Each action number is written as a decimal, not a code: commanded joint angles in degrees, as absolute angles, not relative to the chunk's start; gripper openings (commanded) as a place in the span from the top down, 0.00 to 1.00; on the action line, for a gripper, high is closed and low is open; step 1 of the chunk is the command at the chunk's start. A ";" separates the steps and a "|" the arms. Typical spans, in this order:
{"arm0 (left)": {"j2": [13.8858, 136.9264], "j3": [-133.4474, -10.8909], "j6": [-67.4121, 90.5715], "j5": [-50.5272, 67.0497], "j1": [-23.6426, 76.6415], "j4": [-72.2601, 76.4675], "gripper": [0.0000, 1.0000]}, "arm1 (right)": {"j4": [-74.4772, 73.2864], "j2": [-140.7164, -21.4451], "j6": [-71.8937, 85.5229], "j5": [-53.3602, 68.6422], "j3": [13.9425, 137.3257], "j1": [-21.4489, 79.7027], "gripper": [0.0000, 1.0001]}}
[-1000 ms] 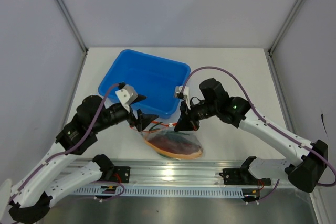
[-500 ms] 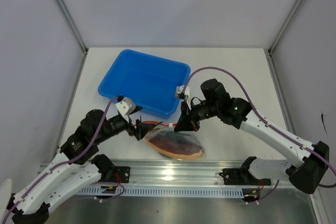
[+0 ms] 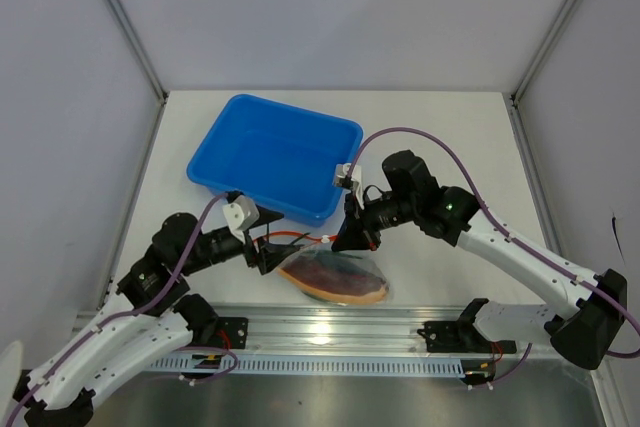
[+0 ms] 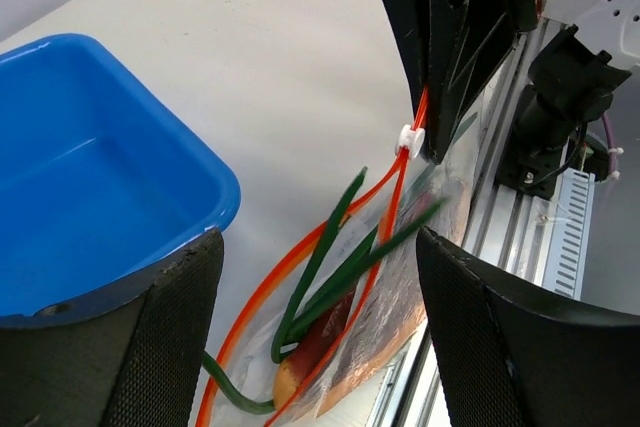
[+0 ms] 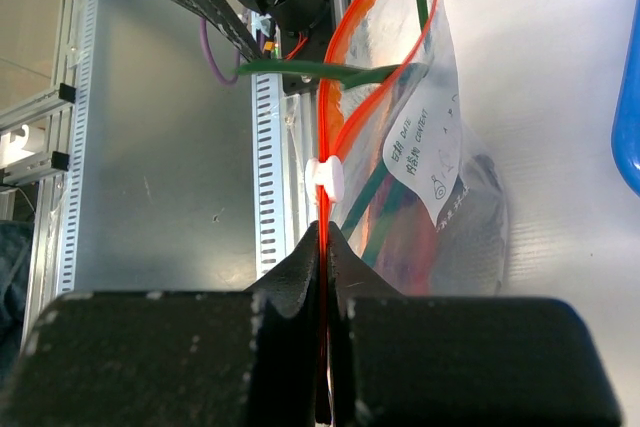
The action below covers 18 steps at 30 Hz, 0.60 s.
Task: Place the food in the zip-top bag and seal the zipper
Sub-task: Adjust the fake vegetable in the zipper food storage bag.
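The zip-top bag (image 3: 335, 279) is held up at the table's near edge with its mouth open. Its orange-red zipper (image 4: 395, 197) loops open, and the white slider (image 4: 407, 137) sits right by my right gripper. My right gripper (image 3: 349, 234) is shut on the zipper strip (image 5: 325, 209) just behind the slider (image 5: 325, 176). My left gripper (image 4: 320, 237) is open and empty, its fingers (image 4: 120, 337) spread to either side of the bag's mouth; it also shows in the top view (image 3: 266, 252). A green onion (image 4: 325, 257) sticks out of the mouth. A purple-red and orange piece (image 4: 300, 367) lies inside.
The blue tray (image 3: 215, 137) stands just behind the bag, close to both grippers. The aluminium rail (image 3: 330, 327) runs along the near edge under the bag's bulge. The bag carries a white label (image 5: 425, 152).
My left arm has drawn back toward the near left, and its gripper has dropped slightly toward the bag's left end. The right arm and the bag have not moved.
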State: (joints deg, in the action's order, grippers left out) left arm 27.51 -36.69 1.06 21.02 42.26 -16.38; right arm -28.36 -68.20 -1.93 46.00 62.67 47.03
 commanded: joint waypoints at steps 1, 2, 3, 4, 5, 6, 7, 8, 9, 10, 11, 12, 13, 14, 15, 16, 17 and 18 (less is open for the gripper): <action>26.46 -37.26 1.23 21.01 42.45 -15.90 0.21 | -24.61 -66.62 -1.67 48.16 63.54 47.20 1.00; 25.93 -37.35 0.62 20.74 42.45 -16.17 0.21 | -24.61 -66.62 -1.67 48.25 63.54 47.28 1.00; 25.58 -37.70 1.14 19.70 42.45 -16.69 0.20 | -24.70 -66.71 -1.58 48.25 63.46 47.29 1.00; 25.14 -37.36 1.23 19.34 42.45 -16.61 0.18 | -24.78 -66.62 -1.58 48.34 63.54 47.29 1.00; 24.09 -37.09 1.23 19.60 42.45 -16.18 0.16 | -24.79 -66.62 -1.67 48.34 63.46 47.29 1.00; 23.82 -36.48 1.23 20.12 42.45 -16.00 0.15 | -24.79 -66.53 -1.76 48.34 63.37 47.37 1.00; 24.08 -36.47 0.97 21.61 42.45 -15.91 0.14 | -24.87 -66.45 -1.76 48.34 63.37 47.37 1.00; 25.65 -37.00 0.27 24.41 42.45 -16.17 0.14 | -24.79 -66.45 -1.76 48.43 63.46 47.29 1.00; 26.62 -37.26 0.26 25.65 42.45 -16.52 0.14 | -24.79 -66.45 -1.67 48.43 63.54 47.29 1.00; 27.59 -37.35 0.26 27.23 42.45 -15.74 0.15 | -24.61 -66.45 -1.67 48.69 63.54 47.29 1.00; 28.47 -37.35 0.44 28.55 42.45 -15.21 0.15 | -24.52 -66.53 -1.67 48.69 63.72 47.29 1.00; 29.96 -37.35 0.79 30.04 42.45 -14.34 0.16 | -24.43 -66.53 -1.67 48.87 63.89 47.29 1.00; 30.49 -37.27 1.14 30.75 42.45 -13.37 0.20 | -24.43 -66.71 -1.76 49.13 63.98 47.37 1.00; 31.11 -37.27 1.23 31.20 42.45 -12.05 0.22 | -24.52 -66.80 -1.76 49.13 64.07 47.29 1.00; 32.16 -37.27 1.32 31.03 42.45 -11.78 0.23 | -24.43 -66.71 -1.76 49.13 64.25 47.29 1.00; 32.60 -37.61 1.23 30.76 42.45 -11.52 0.28 | -24.52 -66.80 -1.76 49.22 64.34 47.46 1.00; 32.96 -37.97 1.23 30.07 42.45 -11.51 0.30 | -24.70 -66.80 -1.76 49.31 64.42 47.46 1.00; 33.22 -38.06 1.14 29.45 42.36 -11.34 0.32 | -24.70 -66.80 -1.76 49.31 64.42 47.37 1.00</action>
State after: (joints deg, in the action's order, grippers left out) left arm 32.62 -36.71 1.19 27.86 42.26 -14.76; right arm -28.36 -68.20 -1.93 47.16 62.67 47.05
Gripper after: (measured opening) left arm 0.697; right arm 0.006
